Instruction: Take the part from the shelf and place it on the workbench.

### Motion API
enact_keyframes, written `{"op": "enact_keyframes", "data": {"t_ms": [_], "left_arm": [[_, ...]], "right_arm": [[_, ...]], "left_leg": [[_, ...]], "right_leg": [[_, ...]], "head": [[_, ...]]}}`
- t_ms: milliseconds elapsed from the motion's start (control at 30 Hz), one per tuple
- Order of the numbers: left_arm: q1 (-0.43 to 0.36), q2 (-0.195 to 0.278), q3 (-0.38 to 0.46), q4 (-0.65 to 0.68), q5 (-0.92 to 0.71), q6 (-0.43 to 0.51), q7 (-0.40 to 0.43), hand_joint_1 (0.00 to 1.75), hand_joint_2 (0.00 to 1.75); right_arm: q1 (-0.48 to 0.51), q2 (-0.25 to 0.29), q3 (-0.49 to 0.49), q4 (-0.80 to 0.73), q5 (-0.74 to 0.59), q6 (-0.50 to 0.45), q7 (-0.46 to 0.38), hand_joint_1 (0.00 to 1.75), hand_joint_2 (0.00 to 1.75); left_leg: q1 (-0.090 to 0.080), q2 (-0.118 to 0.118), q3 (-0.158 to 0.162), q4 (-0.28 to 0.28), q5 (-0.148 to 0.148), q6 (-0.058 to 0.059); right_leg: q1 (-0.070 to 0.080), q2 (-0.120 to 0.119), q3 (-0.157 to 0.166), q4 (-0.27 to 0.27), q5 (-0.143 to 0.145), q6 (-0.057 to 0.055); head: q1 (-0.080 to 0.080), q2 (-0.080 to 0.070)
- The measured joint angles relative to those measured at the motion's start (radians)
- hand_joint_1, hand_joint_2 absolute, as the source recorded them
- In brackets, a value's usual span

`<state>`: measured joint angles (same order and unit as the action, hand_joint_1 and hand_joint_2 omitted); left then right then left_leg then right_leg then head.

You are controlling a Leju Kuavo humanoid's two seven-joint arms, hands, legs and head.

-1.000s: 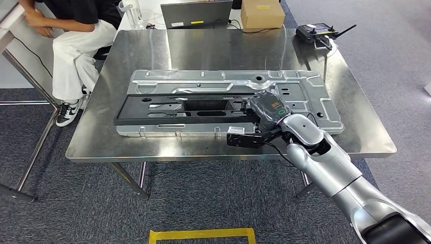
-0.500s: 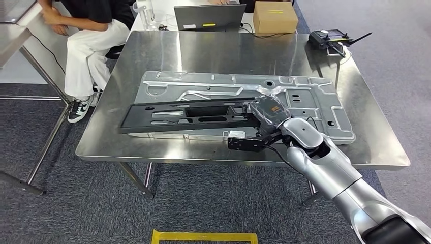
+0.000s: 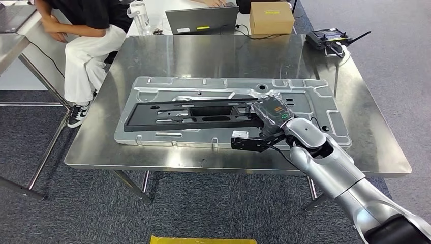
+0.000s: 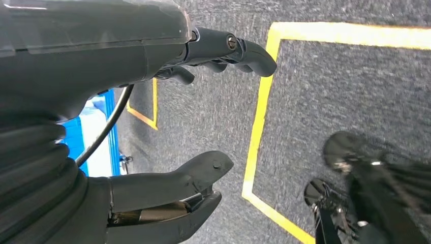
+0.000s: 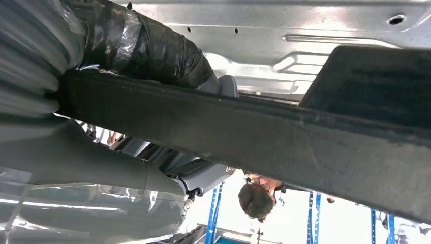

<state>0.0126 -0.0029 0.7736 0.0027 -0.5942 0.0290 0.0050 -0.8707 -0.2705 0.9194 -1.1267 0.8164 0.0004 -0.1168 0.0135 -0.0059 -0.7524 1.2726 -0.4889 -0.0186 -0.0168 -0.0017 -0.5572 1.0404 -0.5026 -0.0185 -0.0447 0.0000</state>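
A long black part (image 3: 190,113) with cut-outs lies lengthwise across a large silver stamped panel (image 3: 305,92) on the steel workbench (image 3: 213,53). My right hand (image 3: 272,114) grips the part's right end; in the right wrist view the black part (image 5: 284,137) runs between the thumb and fingers, with the silver panel (image 5: 284,25) behind it. Whether the part's left end touches the panel I cannot tell. My left hand (image 4: 167,122) hangs over grey carpet, fingers apart, holding nothing.
A person in white trousers (image 3: 89,48) sits at the workbench's far left corner. A laptop (image 3: 203,19), a cardboard box (image 3: 271,17), a bottle (image 3: 141,16) and a remote controller (image 3: 330,38) stand along the far side. Yellow floor tape (image 3: 203,240) lies near me.
The whole view has shifted, so the camera moved. My right hand still grips the black part, whose left end now sits lower and more level over the silver panel.
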Motion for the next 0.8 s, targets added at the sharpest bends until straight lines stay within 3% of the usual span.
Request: {"op": "enact_keyframes", "data": {"t_ms": [33, 100, 200, 300, 333, 400, 433, 467, 500, 567, 600, 667, 800], "left_arm": [[0.001, 0.000, -0.002, 0.000, 0.003, 0.000, 0.000, 0.00, 1.75], [0.001, 0.000, -0.006, 0.000, 0.009, 0.000, -0.001, 0.00, 1.75], [0.000, 0.000, -0.015, 0.000, 0.022, 0.002, -0.003, 0.00, 1.75], [0.001, -0.002, -0.022, 0.000, 0.038, 0.003, -0.004, 0.00, 1.75], [0.002, -0.003, -0.026, 0.000, 0.042, 0.004, -0.004, 0.00, 1.75], [0.001, -0.004, -0.034, 0.000, 0.050, 0.004, -0.004, 0.00, 1.75], [0.000, -0.004, -0.038, 0.000, 0.053, 0.004, -0.004, 0.00, 1.75], [0.000, -0.004, -0.040, 0.000, 0.055, 0.004, -0.004, 0.00, 1.75], [0.000, -0.005, -0.042, 0.000, 0.056, 0.004, -0.004, 0.00, 1.75], [0.002, -0.007, -0.044, 0.000, 0.057, 0.004, -0.004, 0.00, 1.75], [0.003, -0.008, -0.045, 0.001, 0.058, 0.004, -0.004, 0.00, 1.75], [0.003, -0.012, -0.047, 0.001, 0.064, 0.004, -0.007, 0.00, 1.75], [0.001, -0.012, -0.050, 0.001, 0.084, -0.001, -0.024, 0.00, 1.75]], "right_arm": [[0.000, 0.000, 0.003, 0.000, 0.000, 0.000, 0.000, 1.75, 1.75], [-0.003, 0.000, 0.006, 0.001, 0.000, 0.000, 0.000, 1.75, 1.75], [-0.008, 0.000, 0.010, 0.004, 0.000, 0.001, -0.001, 1.75, 1.75], [-0.011, -0.004, 0.012, 0.006, -0.001, 0.001, -0.001, 1.75, 1.75], [-0.013, -0.007, 0.012, 0.007, -0.002, 0.001, -0.001, 1.75, 1.75], [-0.013, -0.014, 0.013, 0.012, -0.004, 0.002, -0.001, 1.75, 1.75], [-0.010, -0.018, 0.013, 0.015, -0.005, 0.001, -0.001, 1.75, 1.75], [-0.007, -0.022, 0.013, 0.019, -0.006, 0.001, -0.001, 1.75, 1.75], [-0.004, -0.026, 0.014, 0.023, -0.006, 0.001, -0.001, 1.75, 1.75], [-0.002, -0.034, 0.014, 0.029, -0.007, 0.001, -0.001, 1.75, 1.75], [-0.002, -0.037, 0.014, 0.032, -0.008, 0.000, -0.001, 1.75, 1.75], [-0.002, -0.042, 0.014, 0.036, -0.012, -0.002, -0.001, 1.75, 1.75], [0.001, -0.051, 0.013, 0.044, -0.013, -0.003, -0.001, 1.75, 1.75]], "left_leg": [[-0.001, 0.000, 0.022, -0.065, 0.048, 0.005], [-0.006, 0.000, 0.073, -0.181, 0.103, 0.018], [-0.014, 0.000, 0.099, -0.229, 0.088, 0.033], [-0.007, -0.001, 0.121, -0.251, 0.078, 0.047], [-0.004, -0.001, 0.131, -0.257, 0.075, 0.052], [-0.006, -0.001, 0.144, -0.260, 0.064, 0.061], [-0.006, -0.002, 0.150, -0.259, 0.057, 0.063], [-0.007, -0.004, 0.158, -0.257, 0.050, 0.064], [-0.008, -0.006, 0.168, -0.256, 0.042, 0.064], [-0.010, -0.010, 0.188, -0.254, 0.024, 0.061], [-0.013, -0.011, 0.196, -0.252, 0.016, 0.058], [-0.014, -0.012, 0.199, -0.251, 0.008, 0.051], [-0.015, -0.008, 0.199, -0.247, 0.006, 0.031]], "right_leg": [[0.001, 0.000, 0.011, 0.000, -0.008, 0.001], [0.003, 0.001, 0.028, -0.003, -0.022, 0.008], [0.005, 0.001, 0.033, -0.011, -0.031, 0.023], [0.005, 0.000, 0.033, 0.010, -0.052, 0.038], [0.005, 0.000, 0.010, 0.057, -0.071, 0.040], [0.004, 0.001, -0.074, 0.192, -0.111, 0.044], [0.004, 0.001, -0.116, 0.245, -0.116, 0.045], [0.004, 0.001, -0.143, 0.267, -0.104, 0.045], [0.004, 0.001, -0.150, 0.247, -0.068, 0.044], [0.006, 0.001, -0.121, 0.128, 0.031, 0.034], [0.009, 0.001, -0.102, 0.068, 0.068, 0.027], [0.016, 0.001, -0.082, 0.010, 0.081, 0.017], [0.009, 0.002, -0.065, -0.011, 0.070, 0.009]], "head": [[0.000, 0.000], [0.000, 0.000], [0.000, 0.000], [0.002, 0.000], [0.003, 0.000], [0.003, 0.000], [0.003, 0.000], [0.003, 0.000], [0.004, 0.000], [0.004, 0.000], [0.003, 0.000], [0.002, 0.000], [0.002, 0.000]]}}
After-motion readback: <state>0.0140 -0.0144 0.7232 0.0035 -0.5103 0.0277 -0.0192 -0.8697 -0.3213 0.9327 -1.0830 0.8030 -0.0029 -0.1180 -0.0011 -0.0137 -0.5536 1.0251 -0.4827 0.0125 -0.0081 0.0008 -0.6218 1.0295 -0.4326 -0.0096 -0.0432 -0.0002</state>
